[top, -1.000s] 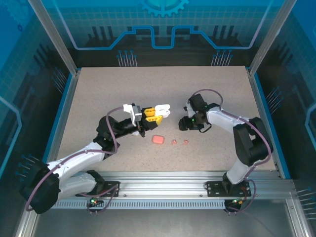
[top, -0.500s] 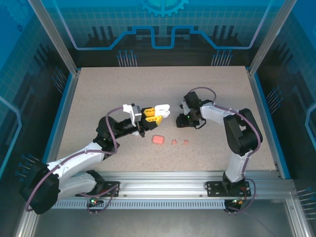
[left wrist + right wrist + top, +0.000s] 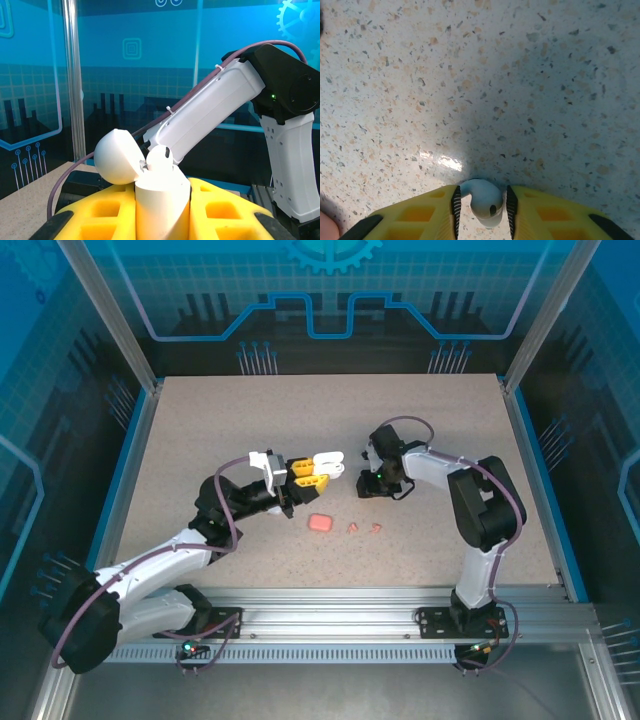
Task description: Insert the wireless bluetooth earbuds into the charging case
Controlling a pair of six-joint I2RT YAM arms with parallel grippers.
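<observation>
Earbuds, pink: 2, loose | right jaws closing on 1 white earbud | left jaws clamp 1 white case

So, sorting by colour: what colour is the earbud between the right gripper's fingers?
White; the earbud shows best in the right wrist view.

The top view sits high behind the arms and looks steeply down over the whole counter. The left wrist view, close behind the left end effector, faces level across the counter at the right arm, which the top view also shows. The right wrist view stares straight down at the counter from very near.
</observation>
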